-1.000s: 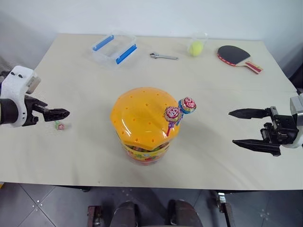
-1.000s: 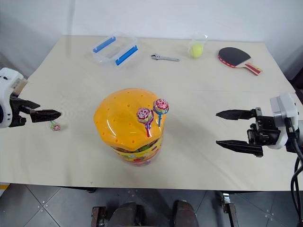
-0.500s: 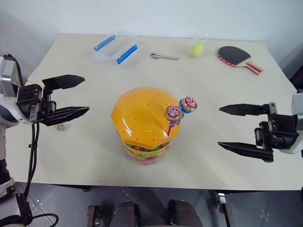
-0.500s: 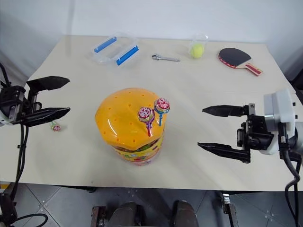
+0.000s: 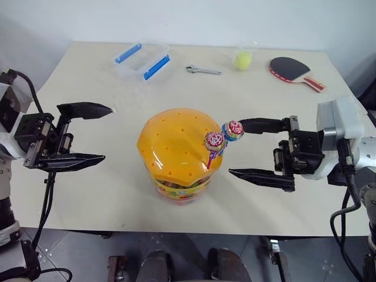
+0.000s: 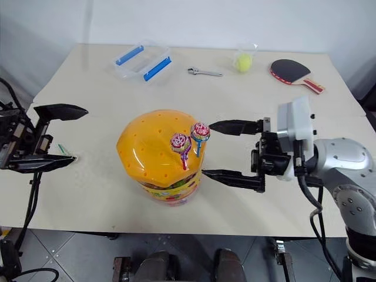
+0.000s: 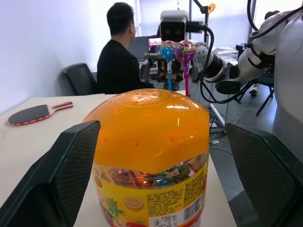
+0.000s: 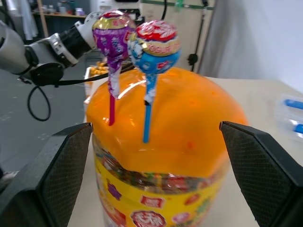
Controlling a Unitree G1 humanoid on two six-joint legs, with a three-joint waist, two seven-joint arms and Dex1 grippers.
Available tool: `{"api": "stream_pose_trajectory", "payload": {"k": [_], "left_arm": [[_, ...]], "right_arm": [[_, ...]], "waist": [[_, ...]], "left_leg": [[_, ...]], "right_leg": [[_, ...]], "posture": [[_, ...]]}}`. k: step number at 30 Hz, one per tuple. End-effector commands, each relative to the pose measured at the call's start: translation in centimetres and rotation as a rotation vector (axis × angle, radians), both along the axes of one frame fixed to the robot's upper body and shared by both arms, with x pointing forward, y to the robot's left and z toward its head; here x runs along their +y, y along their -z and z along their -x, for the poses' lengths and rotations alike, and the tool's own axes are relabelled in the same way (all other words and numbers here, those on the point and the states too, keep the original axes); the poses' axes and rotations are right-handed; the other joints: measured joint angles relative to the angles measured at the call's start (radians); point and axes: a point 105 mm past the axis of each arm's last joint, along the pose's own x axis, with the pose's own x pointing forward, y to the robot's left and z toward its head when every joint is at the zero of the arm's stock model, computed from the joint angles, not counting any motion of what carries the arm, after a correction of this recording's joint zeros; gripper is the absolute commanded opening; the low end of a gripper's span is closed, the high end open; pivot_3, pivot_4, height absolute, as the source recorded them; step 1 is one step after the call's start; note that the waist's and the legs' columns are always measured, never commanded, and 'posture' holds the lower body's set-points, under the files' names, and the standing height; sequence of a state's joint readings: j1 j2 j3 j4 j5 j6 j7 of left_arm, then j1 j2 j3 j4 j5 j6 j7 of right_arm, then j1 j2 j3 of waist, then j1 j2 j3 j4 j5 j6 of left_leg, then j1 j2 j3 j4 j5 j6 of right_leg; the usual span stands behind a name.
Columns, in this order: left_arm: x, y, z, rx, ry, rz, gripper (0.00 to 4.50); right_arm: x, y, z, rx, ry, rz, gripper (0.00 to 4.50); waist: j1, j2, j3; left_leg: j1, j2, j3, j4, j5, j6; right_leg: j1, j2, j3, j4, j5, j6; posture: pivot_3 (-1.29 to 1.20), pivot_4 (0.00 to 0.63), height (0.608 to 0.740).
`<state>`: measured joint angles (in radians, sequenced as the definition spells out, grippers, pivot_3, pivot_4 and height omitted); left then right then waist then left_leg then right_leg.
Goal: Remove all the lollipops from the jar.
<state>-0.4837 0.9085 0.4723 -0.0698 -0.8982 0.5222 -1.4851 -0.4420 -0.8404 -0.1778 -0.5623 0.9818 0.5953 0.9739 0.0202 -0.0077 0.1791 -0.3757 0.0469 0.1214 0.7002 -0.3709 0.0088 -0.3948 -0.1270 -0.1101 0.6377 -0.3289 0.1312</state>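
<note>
Two lollipops [image 5: 224,136] stand upright in the jar [image 5: 179,154]; both claws gape empty.

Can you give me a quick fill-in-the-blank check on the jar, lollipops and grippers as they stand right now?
1. The number of lollipops standing in the jar lid's holes is ____.
2. Both the left gripper and the right gripper have their jaws ____.
3. The lollipop with the blue stick stands beside one whose stick is coloured ____.
4. The lid of the jar is coloured ____.

Missing words: two; open; red; orange
</note>
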Motion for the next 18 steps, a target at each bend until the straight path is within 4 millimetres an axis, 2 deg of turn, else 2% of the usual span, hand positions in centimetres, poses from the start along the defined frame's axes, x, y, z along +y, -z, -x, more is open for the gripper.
{"api": "stream_pose_trajectory", "payload": {"k": [1, 4, 7, 8, 9, 10, 16, 18], "left_arm": [[1.1, -0.4, 0.9, -0.03, -0.064, -0.014, 4.48], [2.3, -0.2, 1.2, -0.022, -0.132, -0.009, 4.5], [3.1, 0.4, 1.7, -0.002, -0.172, -0.008, 4.5], [3.2, 0.5, 1.8, 0.001, -0.181, -0.004, 4.5], [3.1, 0.6, 1.9, 0.0, -0.186, 0.002, 4.5], [3.1, 0.6, 1.9, 0.0, -0.188, 0.007, 4.5], [2.7, 0.8, 1.9, 0.0, -0.19, 0.019, 4.5], [2.6, 1.0, 1.7, 0.002, -0.19, 0.022, 4.5]], "right_arm": [[0.6, -0.2, -0.1, -0.024, -0.046, -0.004, 4.5], [1.2, -0.2, -0.7, -0.027, -0.068, -0.016, 3.84], [1.1, -0.6, -1.1, -0.038, -0.075, -0.032, 2.81], [1.0, -0.7, -1.2, -0.043, -0.077, -0.03, 2.74], [1.0, -0.9, -1.3, -0.047, -0.079, -0.031, 2.31], [0.9, -1.0, -1.4, -0.051, -0.082, -0.032, 2.21], [0.9, -1.9, -1.1, -0.074, -0.11, -0.053, 0.25], [0.9, -1.9, -1.0, -0.076, -0.114, -0.052, 0.08]], "waist": [[-0.003, 0.0, 0.0], [-0.014, 0.0, 0.0], [-0.018, 0.0, 0.0], [-0.017, 0.0, 0.0], [-0.016, 0.0, 0.0], [-0.022, 0.0, 0.0], [-0.023, 0.0, 0.0], [-0.021, 0.0, 0.0]], "left_leg": [[0.0, 0.0, 0.0, 0.0, 0.0, 0.0], [0.0, 0.0, 0.0, -0.001, 0.0, 0.0], [0.0, 0.0, 0.0, -0.001, 0.0, 0.0], [0.0, 0.0, 0.0, -0.001, 0.0, 0.0], [0.0, 0.0, -0.001, -0.001, 0.0, 0.0], [0.0, 0.0, -0.001, -0.001, 0.0, 0.0], [0.0, 0.0, -0.001, -0.001, 0.0, 0.0], [0.0, 0.0, -0.001, -0.001, 0.0, 0.0]], "right_leg": [[0.0, 0.0, 0.0, 0.0, 0.0, 0.0], [0.0, 0.0, 0.0, 0.0, 0.0, 0.0], [0.0, 0.0, 0.0, 0.0, 0.0, 0.0], [0.0, 0.0, 0.0, 0.0, 0.0, 0.0], [0.0, 0.0, -0.001, 0.0, 0.0, 0.0], [0.0, 0.0, -0.001, 0.0, 0.0, 0.0], [0.0, 0.0, -0.001, 0.0, 0.0, 0.0], [0.0, 0.0, -0.001, 0.0, 0.0, 0.0]], "posture": [[0.0, 0.15, 0.74], [0.0, 0.15, 0.74], [0.0, 0.15, 0.74], [0.0, 0.15, 0.74], [0.0, 0.15, 0.74], [0.0, 0.15, 0.74], [0.0, 0.15, 0.74], [0.0, 0.15, 0.74]]}}
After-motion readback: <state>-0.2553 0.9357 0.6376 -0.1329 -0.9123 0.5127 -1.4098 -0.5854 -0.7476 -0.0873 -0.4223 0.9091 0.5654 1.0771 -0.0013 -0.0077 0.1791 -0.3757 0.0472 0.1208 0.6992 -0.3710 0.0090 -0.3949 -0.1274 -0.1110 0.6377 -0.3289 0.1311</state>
